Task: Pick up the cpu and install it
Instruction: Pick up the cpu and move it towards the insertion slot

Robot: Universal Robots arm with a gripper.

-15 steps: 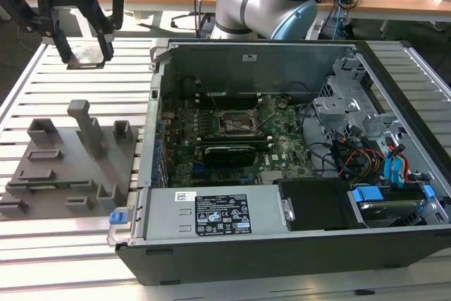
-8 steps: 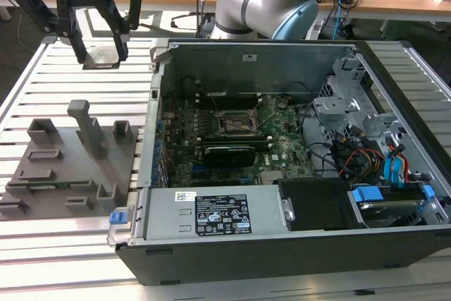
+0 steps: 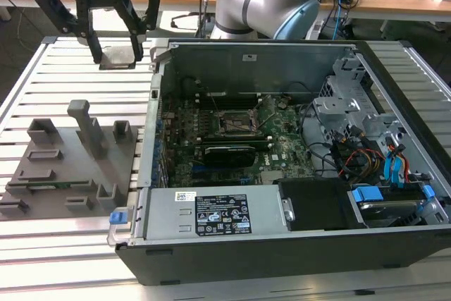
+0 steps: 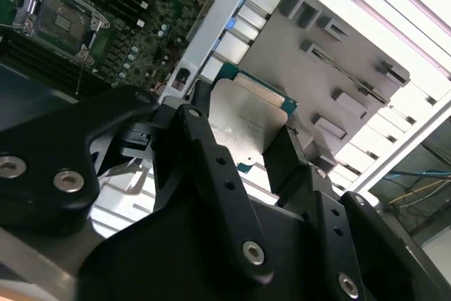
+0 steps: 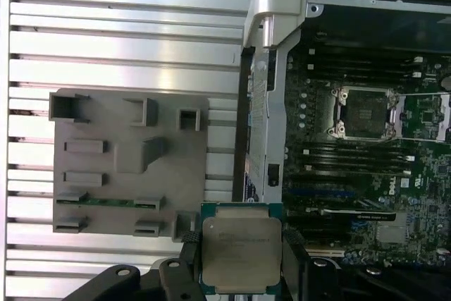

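- Silvery cpu [image 5: 241, 255] is clamped between the two black fingers of the end effector [image 5: 241, 273].
- It hangs over the metal slatted counter [image 3: 42, 68], far back on the exterior view's left.
- Grey fixture plate [image 3: 63, 167] lies nearer on the counter.
- To the exterior view's right stands the open computer case [image 3: 246, 61], with the socket [image 3: 236, 123] on its green board.

Bright, even overhead light. In the exterior view glare whitens the counter [image 3: 49, 75] at ten o'clock; the case [image 3: 246, 68] interior sits shadowed. In the second wrist view the near gripper [image 4: 245, 135] is dark but sharp; the cpu [image 4: 243, 118] gleams dully.
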